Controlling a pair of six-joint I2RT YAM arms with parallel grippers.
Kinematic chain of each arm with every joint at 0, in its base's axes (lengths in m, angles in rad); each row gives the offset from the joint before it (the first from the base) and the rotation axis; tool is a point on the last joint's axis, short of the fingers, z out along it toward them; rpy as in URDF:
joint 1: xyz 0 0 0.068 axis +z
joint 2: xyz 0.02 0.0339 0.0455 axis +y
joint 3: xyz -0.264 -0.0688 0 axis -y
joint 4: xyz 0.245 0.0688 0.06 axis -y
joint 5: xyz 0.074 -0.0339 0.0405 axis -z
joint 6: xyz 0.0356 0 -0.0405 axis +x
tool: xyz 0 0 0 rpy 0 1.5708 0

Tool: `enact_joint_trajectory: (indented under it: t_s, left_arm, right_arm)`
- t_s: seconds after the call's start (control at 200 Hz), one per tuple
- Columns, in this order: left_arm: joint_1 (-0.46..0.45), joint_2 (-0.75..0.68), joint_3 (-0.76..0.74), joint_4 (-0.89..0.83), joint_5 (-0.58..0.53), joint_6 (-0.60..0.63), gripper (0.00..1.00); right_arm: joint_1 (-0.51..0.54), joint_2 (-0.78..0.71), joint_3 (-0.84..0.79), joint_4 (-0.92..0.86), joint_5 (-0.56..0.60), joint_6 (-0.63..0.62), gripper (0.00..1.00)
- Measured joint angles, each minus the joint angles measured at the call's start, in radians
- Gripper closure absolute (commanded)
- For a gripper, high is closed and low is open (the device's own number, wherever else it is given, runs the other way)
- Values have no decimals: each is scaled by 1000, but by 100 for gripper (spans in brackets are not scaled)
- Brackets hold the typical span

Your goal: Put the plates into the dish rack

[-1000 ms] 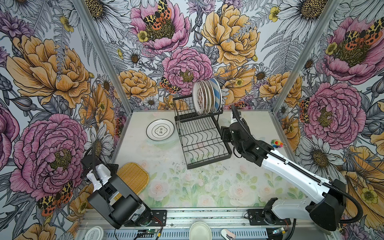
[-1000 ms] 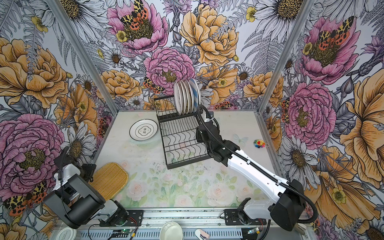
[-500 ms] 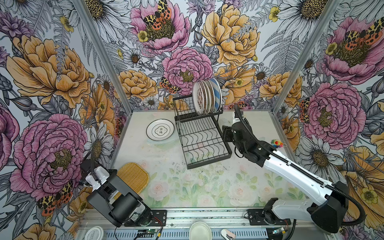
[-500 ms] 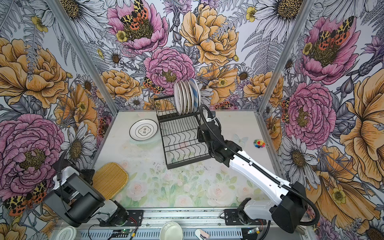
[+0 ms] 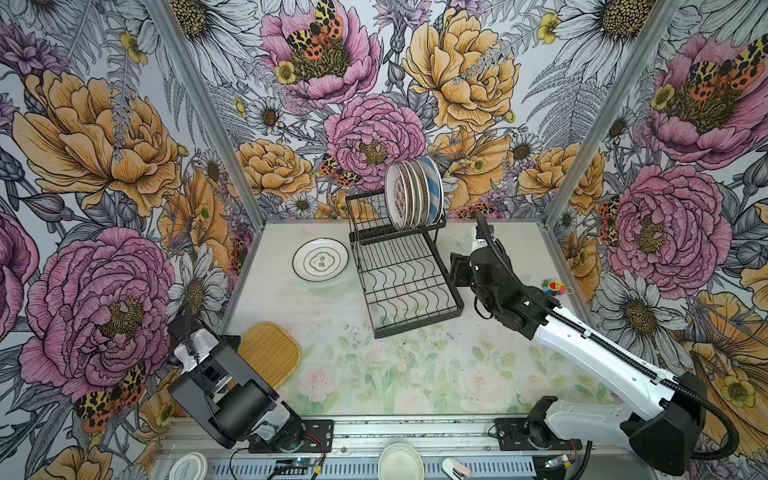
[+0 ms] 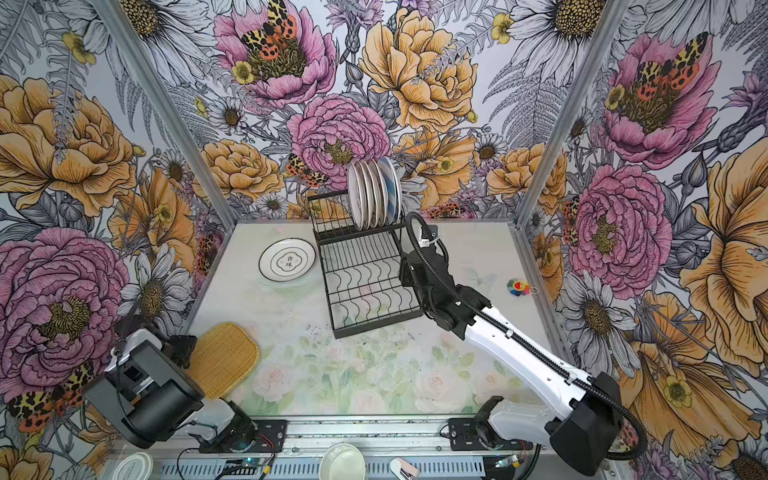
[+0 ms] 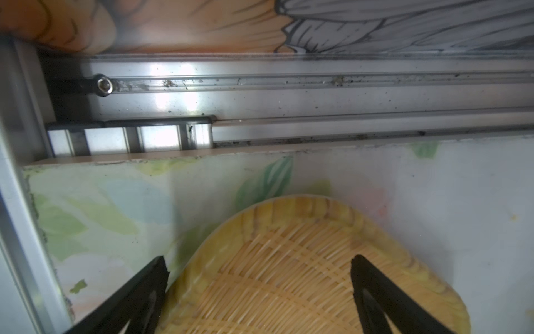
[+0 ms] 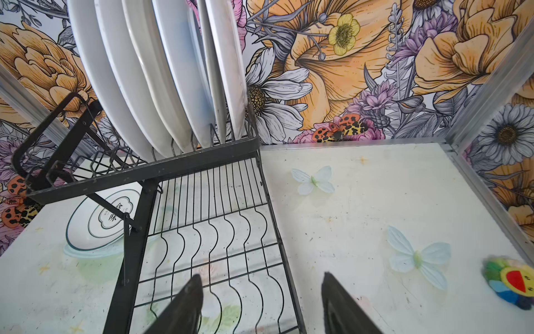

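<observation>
Two unracked: plate; woven tray, lower left.
Handling: tray likely light, stiff; I'd pinch its rim.
Left gripper: fingers apart.
Right gripper: fingers apart, empty.

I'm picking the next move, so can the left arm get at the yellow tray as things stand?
Probably yes: the left end effector is open close over the tray, and nothing lies on the tray or between the two.

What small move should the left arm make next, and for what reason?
Probably lower the left fingers and close them on the rim of the yellow woven tray. They stand open, one beside the rim and one over the weave, and the tray lies on the table, not yet in the dish rack.
</observation>
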Motion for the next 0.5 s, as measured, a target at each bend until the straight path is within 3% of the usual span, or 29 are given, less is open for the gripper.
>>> enact_joint_trajectory:
  t_s: [0.5]
  left_arm:
    - [-284, 114, 77, 51, 73, 61, 1]
  right_arm:
    - [0, -1, 0, 0, 4, 0, 34]
